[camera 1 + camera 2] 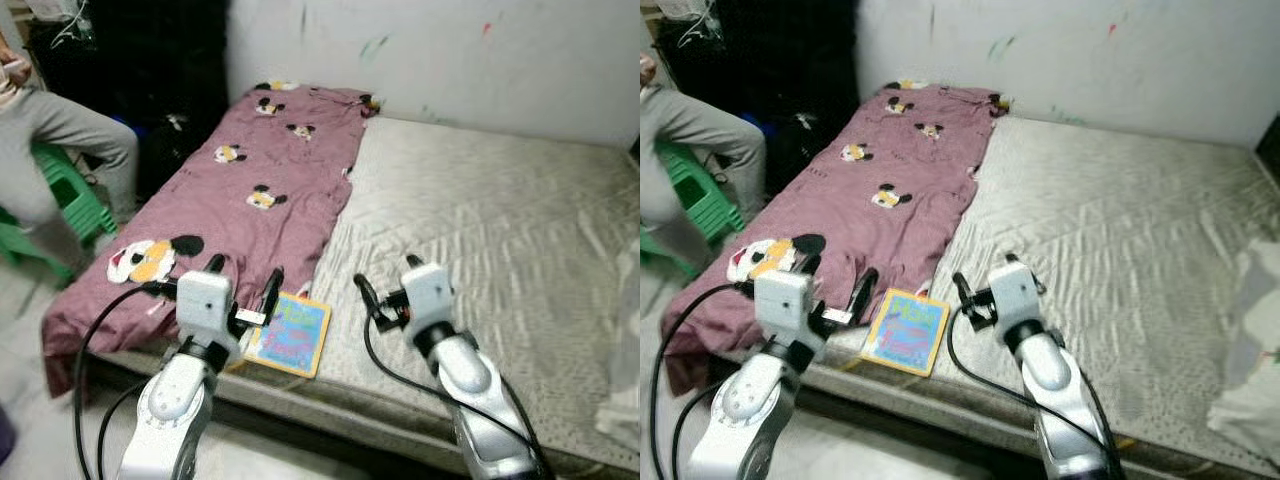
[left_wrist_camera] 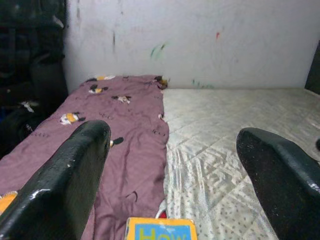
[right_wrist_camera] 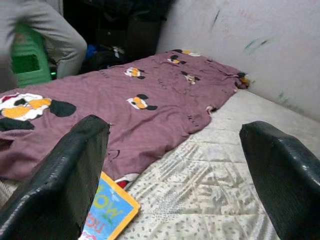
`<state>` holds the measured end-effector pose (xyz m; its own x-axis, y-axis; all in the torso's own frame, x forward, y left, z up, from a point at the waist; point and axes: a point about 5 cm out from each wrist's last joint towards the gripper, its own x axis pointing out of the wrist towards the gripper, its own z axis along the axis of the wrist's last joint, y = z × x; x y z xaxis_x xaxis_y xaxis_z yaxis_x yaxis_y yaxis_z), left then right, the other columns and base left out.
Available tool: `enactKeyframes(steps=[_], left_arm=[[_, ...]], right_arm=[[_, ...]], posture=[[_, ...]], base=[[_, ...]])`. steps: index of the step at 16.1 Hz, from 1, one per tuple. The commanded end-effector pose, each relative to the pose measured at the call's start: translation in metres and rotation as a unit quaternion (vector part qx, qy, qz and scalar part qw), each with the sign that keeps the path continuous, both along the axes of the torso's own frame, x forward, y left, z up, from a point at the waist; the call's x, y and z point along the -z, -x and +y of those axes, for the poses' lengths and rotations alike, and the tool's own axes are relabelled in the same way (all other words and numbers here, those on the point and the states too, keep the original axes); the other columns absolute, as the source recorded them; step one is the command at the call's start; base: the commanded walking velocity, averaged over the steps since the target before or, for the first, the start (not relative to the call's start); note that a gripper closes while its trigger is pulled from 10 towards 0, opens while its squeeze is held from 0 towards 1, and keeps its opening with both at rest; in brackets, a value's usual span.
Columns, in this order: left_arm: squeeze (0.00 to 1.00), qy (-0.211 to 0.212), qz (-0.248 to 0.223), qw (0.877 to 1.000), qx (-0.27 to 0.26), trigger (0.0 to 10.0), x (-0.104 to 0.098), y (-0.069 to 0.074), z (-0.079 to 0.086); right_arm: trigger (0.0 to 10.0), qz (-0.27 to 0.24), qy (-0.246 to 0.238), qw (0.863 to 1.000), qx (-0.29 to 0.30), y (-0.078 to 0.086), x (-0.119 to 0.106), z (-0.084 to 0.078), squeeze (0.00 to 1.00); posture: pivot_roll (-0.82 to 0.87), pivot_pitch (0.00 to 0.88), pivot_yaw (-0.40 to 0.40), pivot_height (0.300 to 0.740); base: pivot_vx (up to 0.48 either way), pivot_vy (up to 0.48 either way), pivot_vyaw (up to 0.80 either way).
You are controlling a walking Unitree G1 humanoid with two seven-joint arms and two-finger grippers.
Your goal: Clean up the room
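A small colourful picture book (image 1: 290, 335) lies flat near the front edge of the mattress (image 1: 480, 220), at the hem of a maroon mouse-print blanket (image 1: 250, 190) that covers the bed's left side. My left gripper (image 1: 245, 272) hovers open just left of the book, over the blanket's edge; the book's top edge (image 2: 160, 229) shows between its fingers (image 2: 60, 190). My right gripper (image 1: 385, 278) stands open just right of the book, above the bare mattress. The book's corner (image 3: 107, 212) sits beside one of its fingers (image 3: 60, 185). Neither gripper holds anything.
A person in grey trousers (image 1: 60, 130) sits on a green plastic stool (image 1: 75, 200) left of the bed. Dark bags (image 1: 170, 80) fill the back left corner. A white bundle (image 1: 625, 350) lies at the mattress's right edge. A white wall (image 1: 450, 50) stands behind the bed.
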<state>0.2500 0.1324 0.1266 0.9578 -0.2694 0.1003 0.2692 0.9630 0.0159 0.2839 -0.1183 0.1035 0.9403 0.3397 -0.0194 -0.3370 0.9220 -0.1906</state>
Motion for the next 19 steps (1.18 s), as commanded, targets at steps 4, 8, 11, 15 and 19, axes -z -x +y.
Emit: enactKeyframes(steps=[4, 8, 11, 15, 19], left_arm=[[0.00, -0.012, -0.046, 0.999, -0.013, 10.0, -0.017, -0.027, 0.006], [0.00, -0.022, -0.067, 0.997, -0.019, 10.0, -0.020, -0.036, 0.009], [0.00, -0.003, -0.056, 0.997, -0.046, 10.0, -0.013, -0.037, 0.016], [0.00, 0.006, -0.043, 0.998, -0.043, 10.0, -0.009, -0.040, 0.017], [0.00, 0.011, -0.048, 0.998, -0.027, 10.0, -0.008, -0.041, 0.004]], right_arm=[[10.0, -0.024, 0.031, 0.999, 0.007, -0.025, -0.013, -0.006, 0.00], [10.0, -0.032, 0.043, 0.998, 0.045, -0.031, -0.019, -0.028, 0.00], [10.0, -0.041, 0.029, 0.997, 0.061, -0.033, -0.019, -0.026, 0.00], [10.0, -0.048, -0.015, 0.995, 0.086, -0.034, -0.022, -0.021, 0.00], [10.0, -0.041, -0.058, 0.994, 0.084, -0.036, -0.022, -0.011, 0.00]], posture=[[-0.02, 0.000, -0.082, 0.740], [-0.04, 0.000, -0.078, 0.740], [-0.07, 0.000, -0.031, 0.740], [-0.07, 0.000, 0.030, 0.740], [-0.07, 0.000, 0.018, 0.740]], base=[[0.000, 0.000, 0.00], [0.000, 0.000, 0.00], [0.000, 0.000, 0.00], [0.000, 0.000, 0.00], [0.000, 0.000, -0.20]])
